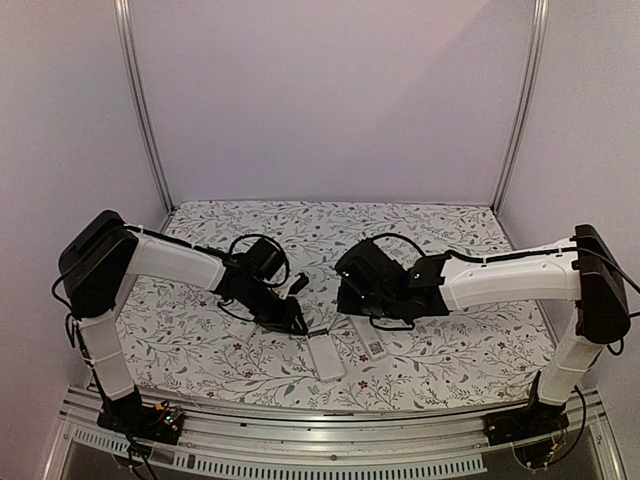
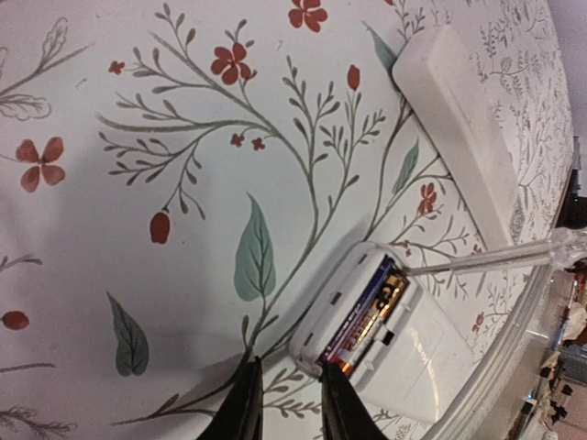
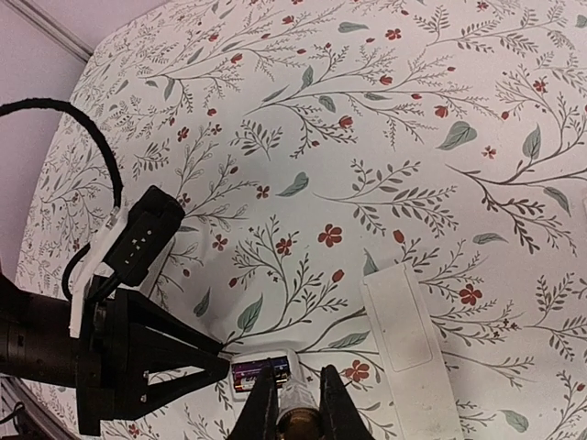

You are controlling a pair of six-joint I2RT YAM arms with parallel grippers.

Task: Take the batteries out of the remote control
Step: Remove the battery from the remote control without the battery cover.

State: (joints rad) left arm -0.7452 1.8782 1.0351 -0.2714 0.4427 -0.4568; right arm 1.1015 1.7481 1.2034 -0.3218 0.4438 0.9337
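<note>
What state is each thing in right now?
Remote: battery bay open, cover off.
Batteries: still in the bay.
Second remote: lying flat, nothing touching it.
Tool: gripped, tip at the bay.
Left gripper: slightly open, empty.
Right gripper: shut on tool.

walls [image 1: 330, 100]: plain pale lilac | corner posts [image 1: 145, 110]: metal | tablecloth [image 1: 330, 225]: floral

Reaching inward with both arms, wrists pitched down over mid-table. Left gripper [image 2: 289, 394]: narrowly parted. Right gripper [image 3: 298, 403]: clamped on thin tool [image 2: 495, 263].
</note>
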